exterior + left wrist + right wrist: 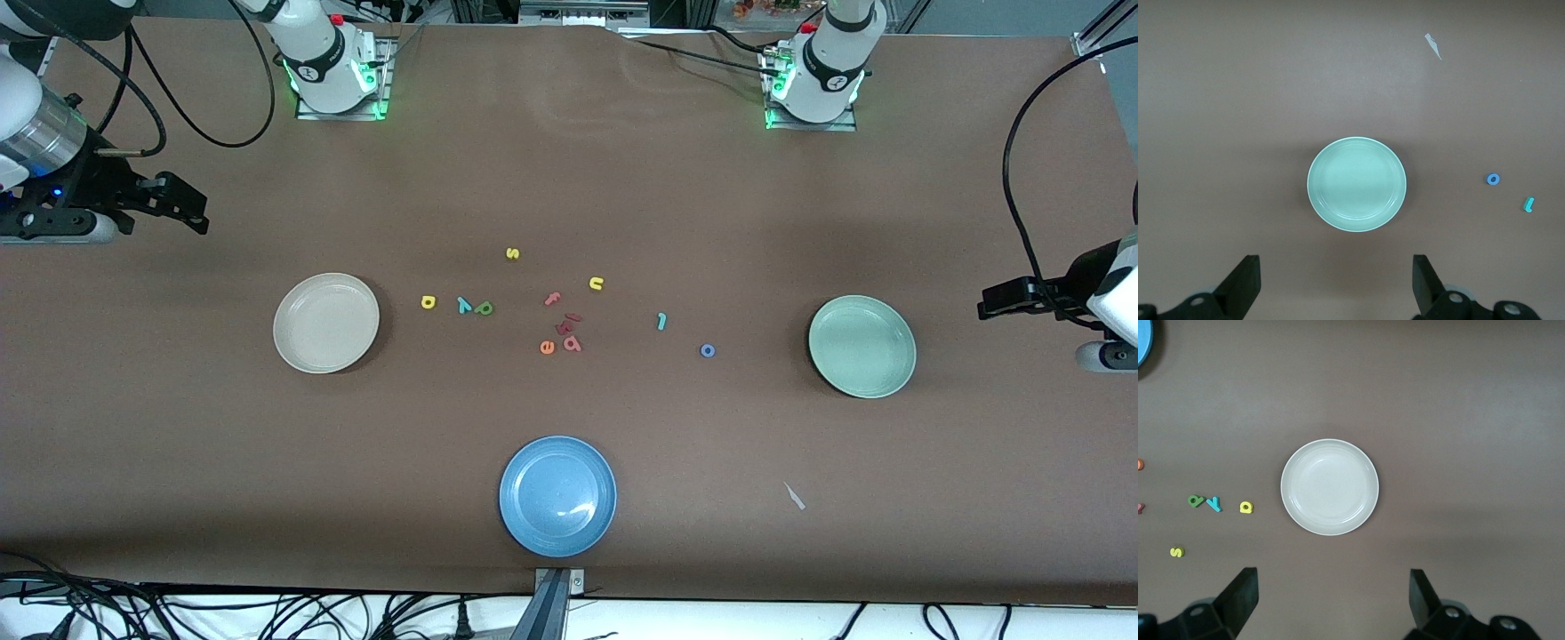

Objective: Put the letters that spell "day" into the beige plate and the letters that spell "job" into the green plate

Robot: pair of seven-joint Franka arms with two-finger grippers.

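The beige plate (325, 322) (1329, 487) lies empty toward the right arm's end, the green plate (861, 346) (1357, 184) empty toward the left arm's end. Between them lie the yellow round letter (428, 302) (1246, 507), teal "y" (462, 305) (1214, 503) and green stemmed letter (484, 308) (1196, 501) in a row, then the red "b" (572, 342), teal "j" (661, 321) (1529, 205) and blue "o" (708, 350) (1493, 179). My right gripper (188, 213) (1333, 600) hangs open over the table's right-arm end. My left gripper (994, 304) (1336, 283) hangs open over its left-arm end.
A blue plate (557, 495) sits near the front edge. A yellow "s" (512, 253), yellow "u" (596, 284), pink "f" (552, 299) and orange "e" (547, 348) lie among the letters. A white scrap (794, 496) lies nearer the camera than the green plate.
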